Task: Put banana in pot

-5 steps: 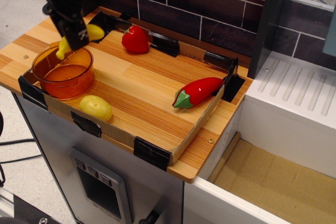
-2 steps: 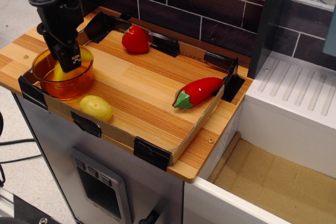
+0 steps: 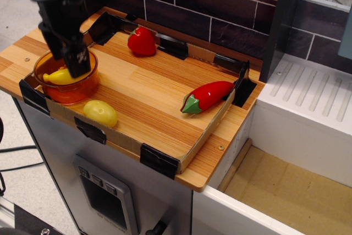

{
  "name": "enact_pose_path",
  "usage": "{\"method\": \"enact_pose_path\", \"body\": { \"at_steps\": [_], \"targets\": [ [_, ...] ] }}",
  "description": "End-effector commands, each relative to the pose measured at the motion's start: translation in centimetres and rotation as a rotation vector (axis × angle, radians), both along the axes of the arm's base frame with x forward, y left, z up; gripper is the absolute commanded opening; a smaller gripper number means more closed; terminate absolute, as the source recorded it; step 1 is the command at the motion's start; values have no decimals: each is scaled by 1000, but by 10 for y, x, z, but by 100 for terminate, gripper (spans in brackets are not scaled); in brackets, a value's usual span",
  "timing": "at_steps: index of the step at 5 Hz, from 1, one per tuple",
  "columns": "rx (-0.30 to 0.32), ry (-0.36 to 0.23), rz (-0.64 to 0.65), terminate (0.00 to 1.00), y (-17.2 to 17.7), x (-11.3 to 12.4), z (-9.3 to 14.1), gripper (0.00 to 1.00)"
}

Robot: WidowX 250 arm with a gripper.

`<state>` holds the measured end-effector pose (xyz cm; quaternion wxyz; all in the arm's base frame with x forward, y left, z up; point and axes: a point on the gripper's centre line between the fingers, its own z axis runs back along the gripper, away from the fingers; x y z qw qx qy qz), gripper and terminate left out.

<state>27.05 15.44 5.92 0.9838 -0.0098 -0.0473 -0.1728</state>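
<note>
The yellow banana [image 3: 56, 76] lies flat inside the translucent orange pot [image 3: 82, 89] at the front left corner of the wooden board. My black gripper [image 3: 77, 65] hangs over the pot's right half, its tip down inside the rim, right at the banana's right end. Most of the banana shows to the left of the fingers, resting on the pot's floor. The jaws look parted and hold nothing.
A pale yellow lemon-like toy [image 3: 100, 113] sits just in front of the pot. A red pepper toy [image 3: 208, 96] lies at the right, a red strawberry-like toy [image 3: 142, 41] at the back. A low cardboard rim [image 3: 126, 141] edges the board. A white drainer [image 3: 313, 103] stands to the right.
The gripper carried the banana from above the pot's far rim down into the pot. The banana has come free of the jaws and now lies on the pot's floor.
</note>
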Motion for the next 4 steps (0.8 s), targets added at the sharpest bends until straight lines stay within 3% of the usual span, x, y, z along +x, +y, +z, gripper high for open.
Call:
{"method": "enact_pose_path", "body": {
  "at_steps": [1,3,4],
  "targets": [
    [-21,-27,-27,0,-30,8,67,100],
    [-21,-27,-27,0,-30,8,67,100],
    [-21,-27,-27,100,-30,8,67,100]
  ]
}}
